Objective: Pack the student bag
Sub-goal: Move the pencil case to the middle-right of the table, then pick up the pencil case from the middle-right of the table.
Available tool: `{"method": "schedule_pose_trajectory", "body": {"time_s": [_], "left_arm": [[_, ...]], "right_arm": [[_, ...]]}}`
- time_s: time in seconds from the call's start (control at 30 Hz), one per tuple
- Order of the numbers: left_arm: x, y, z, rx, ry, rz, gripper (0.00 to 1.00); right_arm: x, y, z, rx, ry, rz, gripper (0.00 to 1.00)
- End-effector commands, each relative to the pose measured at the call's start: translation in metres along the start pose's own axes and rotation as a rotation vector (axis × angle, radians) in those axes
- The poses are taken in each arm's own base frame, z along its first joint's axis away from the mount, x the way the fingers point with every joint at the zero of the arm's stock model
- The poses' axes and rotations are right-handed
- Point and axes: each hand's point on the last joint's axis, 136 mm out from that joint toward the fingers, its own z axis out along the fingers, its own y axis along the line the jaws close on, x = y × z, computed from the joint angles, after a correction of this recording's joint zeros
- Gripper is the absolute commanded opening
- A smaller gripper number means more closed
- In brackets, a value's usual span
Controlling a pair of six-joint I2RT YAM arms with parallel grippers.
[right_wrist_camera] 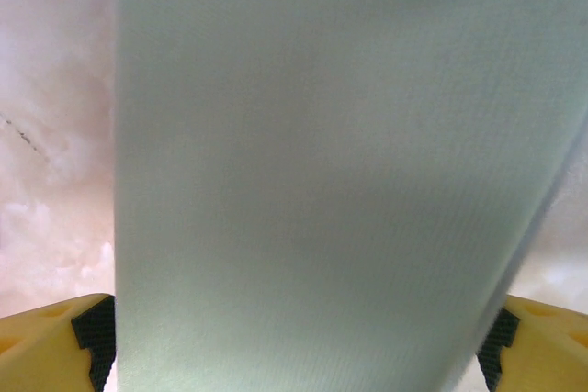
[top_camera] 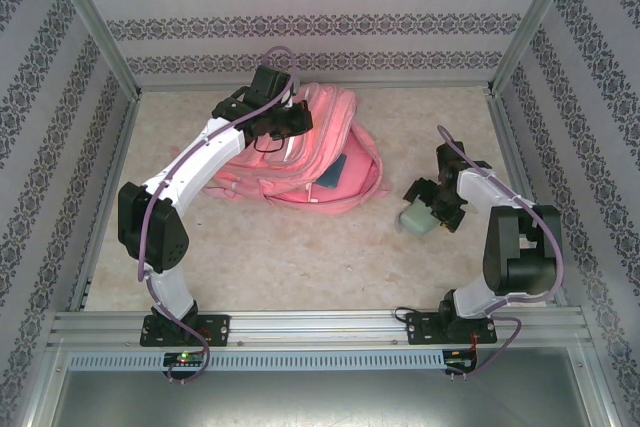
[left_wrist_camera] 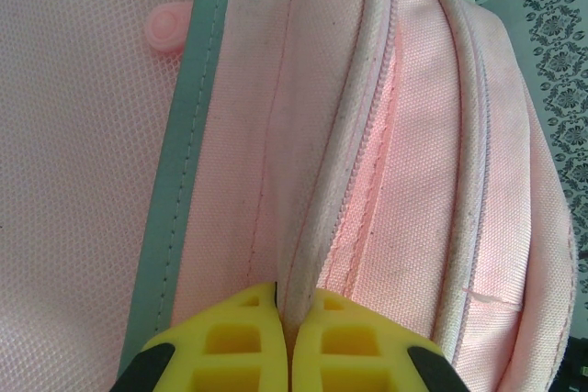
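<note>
Pink nylon takes up the upper middle of the overhead view, where the student bag (top_camera: 318, 152) lies flat on the beige marbled table (top_camera: 260, 247) with its main compartment gaping toward the right of the frame. A dark blue flat item (top_camera: 337, 171) (a book or folder, I cannot tell which) sits just inside that opening.

The left arm reaches up from the lower left, and the left gripper (top_camera: 288, 124) is on the bag's upper left part. In the left wrist view its yellow fingers (left_wrist_camera: 230, 346) are pressed together at the bottom of the frame, pinching a raised fold of pink cloth just beside the zip (left_wrist_camera: 372, 135). A pale grey-green reflective stripe (left_wrist_camera: 179, 190) runs top to bottom left of the fold, and a round pink tab (left_wrist_camera: 168, 27) sits in the upper left next to it.

The right gripper (top_camera: 428, 209) is at the right of the overhead frame, well apart from the bag. It is open around a pale green cylinder (top_camera: 413, 218) (cup or bottle, too blurred to say). In the right wrist view that object spans most of the frame, with one yellow finger showing at each bottom corner, and the marbled tabletop visible behind.

Patterned wallpaper walls (top_camera: 300, 17) enclose the table.
</note>
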Motion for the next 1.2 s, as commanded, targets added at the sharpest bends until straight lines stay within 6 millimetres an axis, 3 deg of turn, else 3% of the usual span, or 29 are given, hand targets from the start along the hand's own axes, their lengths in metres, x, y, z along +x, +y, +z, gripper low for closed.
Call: {"method": "schedule_pose_trajectory", "body": {"time_s": [0.0, 0.17, 0.33, 0.53, 0.7, 0.97, 1.17], "left_arm": [[-0.026, -0.016, -0.027, 0.066, -0.104, -0.006, 0.00], [-0.026, -0.016, -0.032, 0.062, -0.115, -0.004, 0.00], [-0.026, -0.017, -0.033, 0.069, -0.117, -0.005, 0.00], [-0.026, -0.019, -0.034, 0.079, -0.114, -0.008, 0.00], [-0.026, -0.021, -0.034, 0.089, -0.112, -0.013, 0.00], [-0.026, -0.028, -0.041, 0.118, -0.115, -0.008, 0.00], [-0.027, -0.030, -0.045, 0.124, -0.119, -0.002, 0.00]], "right_arm": [[0.000, -0.003, 0.006, 0.058, 0.000, -0.008, 0.98], [-0.003, 0.006, -0.004, 0.056, -0.048, -0.061, 0.72], [-0.008, 0.030, -0.029, 0.043, -0.111, -0.154, 0.68], [-0.007, 0.101, -0.068, -0.090, -0.223, -0.350, 0.64], [0.002, 0.163, -0.083, -0.181, -0.248, -0.472, 0.63], [0.005, 0.221, -0.053, -0.181, -0.208, -0.568, 0.62], [-0.001, 0.223, -0.013, -0.067, -0.169, -0.620, 0.63]]}}
